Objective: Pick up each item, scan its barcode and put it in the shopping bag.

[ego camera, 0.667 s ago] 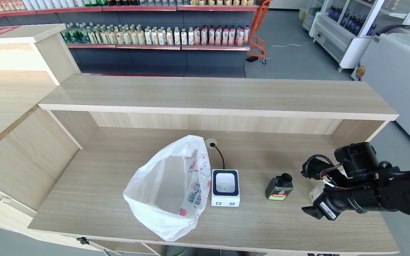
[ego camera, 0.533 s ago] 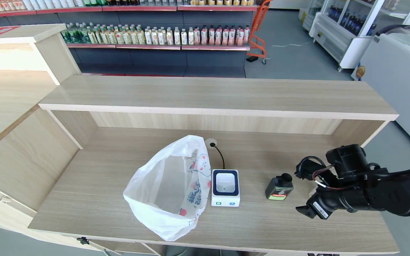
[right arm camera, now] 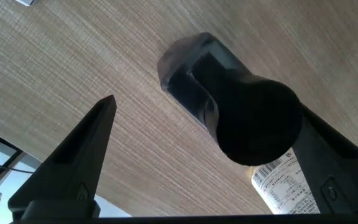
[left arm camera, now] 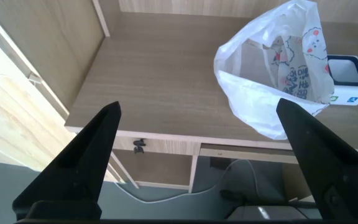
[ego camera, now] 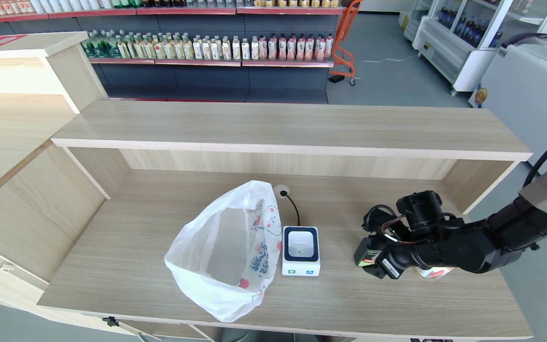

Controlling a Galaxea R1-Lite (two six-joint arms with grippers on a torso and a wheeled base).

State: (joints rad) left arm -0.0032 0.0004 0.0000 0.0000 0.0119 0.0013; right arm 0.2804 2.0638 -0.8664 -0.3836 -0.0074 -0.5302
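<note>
A small dark bottle [ego camera: 364, 253] with a round black cap stands on the wooden counter [ego camera: 126, 247], right of the white barcode scanner [ego camera: 300, 250]. My right gripper [ego camera: 375, 244] is open and lowered over it. In the right wrist view the cap [right arm camera: 253, 121] and dark body sit between the two fingers [right arm camera: 73, 168], which stand apart from it on either side. A white labelled container [ego camera: 432, 272] lies under that arm, its barcode label [right arm camera: 284, 183] visible. The white shopping bag [ego camera: 226, 251] stands open left of the scanner. My left gripper [left arm camera: 199, 107] is open and holds nothing, off the counter's front-left edge.
A raised wooden ledge [ego camera: 292, 128] runs along the back of the counter, with side walls at both ends. The scanner's black cable [ego camera: 292, 206] goes into a hole behind it. The bag [left arm camera: 278, 81] and scanner [left arm camera: 347, 78] lie ahead of the left gripper.
My right arm has swung left and down, from beside the bottle to over it, fingers now straddling it. The white container beneath the arm has come into sight. Bag and scanner stayed put.
</note>
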